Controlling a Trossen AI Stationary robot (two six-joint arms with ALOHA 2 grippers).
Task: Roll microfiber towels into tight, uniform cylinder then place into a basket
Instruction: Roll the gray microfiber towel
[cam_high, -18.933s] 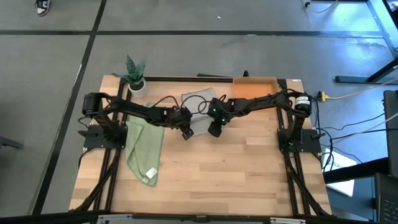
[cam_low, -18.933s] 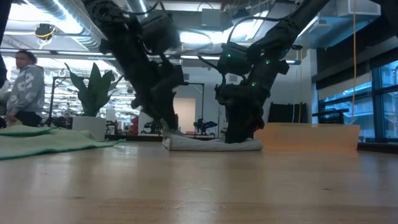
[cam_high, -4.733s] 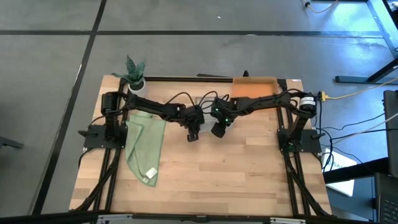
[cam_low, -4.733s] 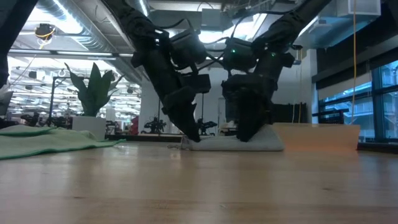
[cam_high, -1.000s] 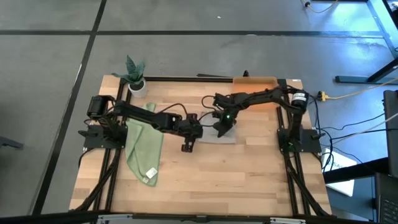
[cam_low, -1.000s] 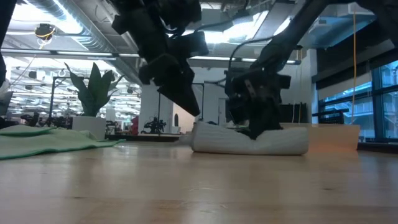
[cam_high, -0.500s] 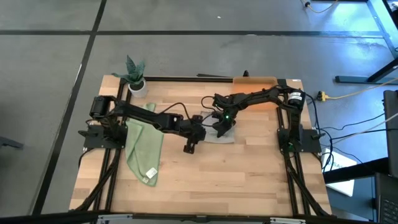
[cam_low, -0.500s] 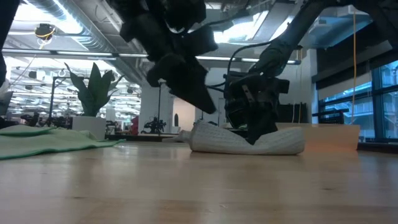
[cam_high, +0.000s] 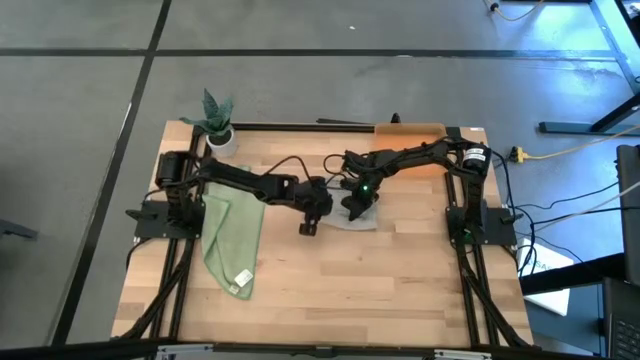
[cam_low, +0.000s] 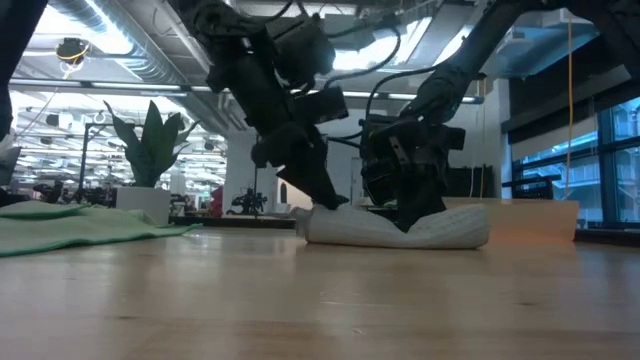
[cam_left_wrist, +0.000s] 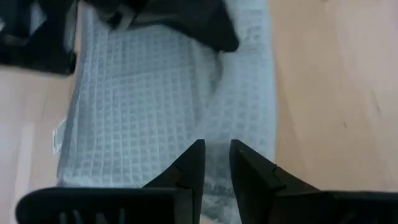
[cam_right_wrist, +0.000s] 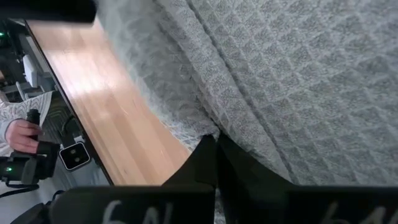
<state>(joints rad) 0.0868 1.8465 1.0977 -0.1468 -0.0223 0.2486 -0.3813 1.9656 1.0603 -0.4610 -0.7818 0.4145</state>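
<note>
The light grey towel lies partly rolled into a low, flat bundle on the middle of the table. My left gripper slants down at the bundle's left end, its fingers a narrow gap apart. My right gripper is shut and comes down on the top of the bundle. The light green towel lies spread flat at the table's left. The orange basket stands at the far edge. My left gripper's fingertips stand at the grey towel's left end, slanting down from the table's left; whether they touch the cloth I cannot tell. My right gripper presses its shut fingertips onto the towel's top near a fold, slanting down from the right. The towel lies on the table.
A small white plant pot stands at the far left corner. A person's hand shows beyond the table in the right wrist view. Bare wood stretches toward the near edge.
My left gripper has moved level toward the table's right, to the grey towel's left end, its finger gap unchanged. The towel's bundle has sunk a little flatter under my right gripper, which has moved a short way level.
</note>
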